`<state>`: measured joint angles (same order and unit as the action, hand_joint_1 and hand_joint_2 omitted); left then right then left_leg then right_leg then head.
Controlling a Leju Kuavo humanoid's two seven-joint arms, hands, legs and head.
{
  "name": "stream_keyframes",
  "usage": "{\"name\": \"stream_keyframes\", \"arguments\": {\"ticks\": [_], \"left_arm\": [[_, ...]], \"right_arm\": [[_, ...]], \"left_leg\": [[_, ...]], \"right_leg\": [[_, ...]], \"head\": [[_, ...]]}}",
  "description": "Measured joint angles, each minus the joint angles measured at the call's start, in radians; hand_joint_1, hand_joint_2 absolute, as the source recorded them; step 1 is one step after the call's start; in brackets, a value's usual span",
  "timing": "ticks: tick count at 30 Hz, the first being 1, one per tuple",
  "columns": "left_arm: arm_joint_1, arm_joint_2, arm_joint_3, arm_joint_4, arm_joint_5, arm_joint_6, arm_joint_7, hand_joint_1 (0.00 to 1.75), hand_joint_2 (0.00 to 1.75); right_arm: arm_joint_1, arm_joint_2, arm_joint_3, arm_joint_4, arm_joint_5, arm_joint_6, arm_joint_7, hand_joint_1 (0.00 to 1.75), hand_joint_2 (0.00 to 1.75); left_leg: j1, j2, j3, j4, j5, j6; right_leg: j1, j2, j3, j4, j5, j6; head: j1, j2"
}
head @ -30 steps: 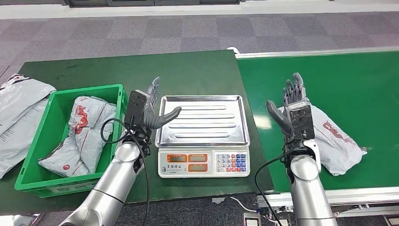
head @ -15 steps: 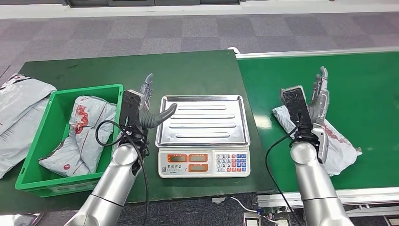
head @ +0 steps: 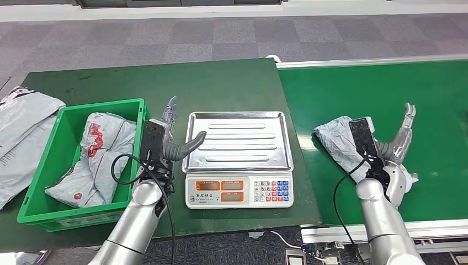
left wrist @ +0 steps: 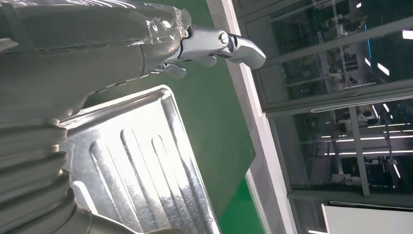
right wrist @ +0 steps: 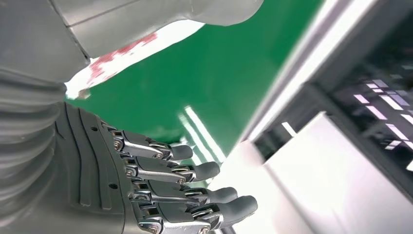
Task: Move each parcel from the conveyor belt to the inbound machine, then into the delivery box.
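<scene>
Parcel (head: 338, 144): one grey poly mailer with red print, lying crumpled on the green conveyor belt (head: 430, 99), just to the right of the weighing station. It looks soft, limp and light, with a slick film surface likely to slide under the fingers; it will sag rather than hold shape. The best hold is probably a broad grasp across the bulkier middle, fingers under one side and thumb over the other, not a pinch on a loose corner.

Right hand (head: 393, 144): raised at the parcel's near-right side, fingers close together and pointing up, holding nothing; whether its underside touches the film cannot be told. The right wrist view shows its fingers (right wrist: 195, 171) close together over the belt.

Inbound machine (head: 238, 165): one electronic scale with a bare steel tray, between belt and box.

Left hand (head: 165, 137): open, thumb reaching towards the tray's left edge, grasping nothing.

Delivery box (head: 33, 160): one green crate on the dark green table (head: 221, 83), holding what look like two grey mailers (head: 99, 149).

Further grey mailers (head: 22, 127): at least two outside the crate, at the far left.
</scene>
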<state>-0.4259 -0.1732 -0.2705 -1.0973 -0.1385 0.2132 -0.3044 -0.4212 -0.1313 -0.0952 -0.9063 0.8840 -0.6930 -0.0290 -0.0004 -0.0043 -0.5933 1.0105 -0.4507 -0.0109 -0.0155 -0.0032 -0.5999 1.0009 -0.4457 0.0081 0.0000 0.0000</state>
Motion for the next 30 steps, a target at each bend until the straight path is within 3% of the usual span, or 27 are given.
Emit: {"name": "stream_keyframes", "arguments": {"ticks": [5,11,23,30], "left_arm": [[0.035,0.002,0.0,-0.03,0.0,0.002,-0.011,0.0,1.75],[0.056,0.005,0.0,-0.062,0.005,0.007,-0.016,0.0,1.75],[0.061,0.007,0.0,-0.08,0.011,0.008,-0.016,0.0,1.75],[0.061,0.008,0.004,-0.09,0.027,0.017,-0.024,0.0,1.75]], "right_arm": [[-0.01,-0.034,-0.048,0.099,0.191,-0.007,0.09,0.0,1.75],[-0.054,-0.068,-0.073,0.234,0.291,-0.005,0.148,0.0,1.75],[-0.099,-0.083,-0.074,0.35,0.317,0.027,0.183,0.0,1.75],[-0.121,-0.084,-0.098,0.401,0.252,0.046,0.121,0.0,1.75]], "left_leg": [[0.0,0.0,0.0,0.0,0.0,0.0],[0.0,0.0,0.0,0.0,0.0,0.0],[0.0,0.0,0.0,0.0,0.0,0.0],[0.0,0.0,0.0,0.0,0.0,0.0]], "right_leg": [[0.0,-0.001,0.0,0.0,0.0,0.0],[0.0,0.0,0.0,0.0,0.0,0.0],[0.0,-0.001,0.0,0.0,0.0,0.0],[0.0,0.0,0.0,0.0,0.0,0.0]], "head": [[0.0,0.0],[0.0,0.0],[0.0,0.0],[0.0,0.0]]}}
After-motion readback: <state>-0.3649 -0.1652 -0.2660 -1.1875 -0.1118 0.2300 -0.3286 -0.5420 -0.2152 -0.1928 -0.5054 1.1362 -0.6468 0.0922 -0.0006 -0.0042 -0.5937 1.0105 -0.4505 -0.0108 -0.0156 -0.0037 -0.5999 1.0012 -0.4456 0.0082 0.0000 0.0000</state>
